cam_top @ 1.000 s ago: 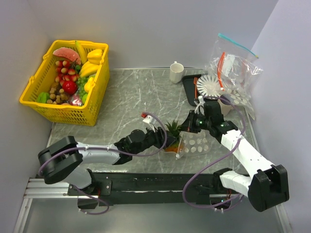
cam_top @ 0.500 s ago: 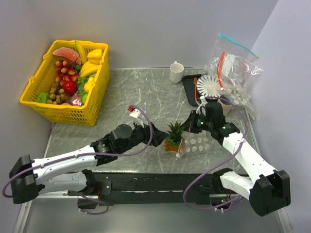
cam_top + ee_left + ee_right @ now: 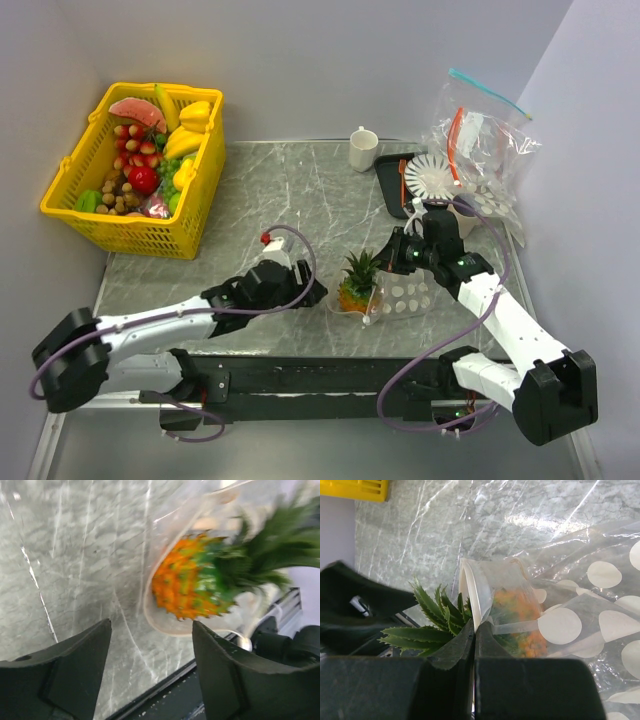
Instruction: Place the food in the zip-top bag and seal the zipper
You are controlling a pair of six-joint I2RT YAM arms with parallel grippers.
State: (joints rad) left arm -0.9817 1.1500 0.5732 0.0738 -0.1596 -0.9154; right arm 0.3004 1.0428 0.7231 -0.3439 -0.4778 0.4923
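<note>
Pineapple [image 3: 352, 292] lies at the mouth of the zip-top bag [image 3: 408, 296], body in, crown sticking out. My left gripper [image 3: 150, 650] stands open just beside it; my right gripper [image 3: 474, 632] pinches the rim. I should push the crown in gently, mouth held wide, before sealing the zipper.

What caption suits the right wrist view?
Right gripper pinching the mouth of a clear polka-dot plastic bag, orange toy pineapple partly inside.

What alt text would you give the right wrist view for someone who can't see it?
Shut jaws pinch the mouth edge of a polka-dot zip-top bag. A toy pineapple lies body-first inside it, with its green crown sticking out of the mouth, over a grey marble table.
</note>
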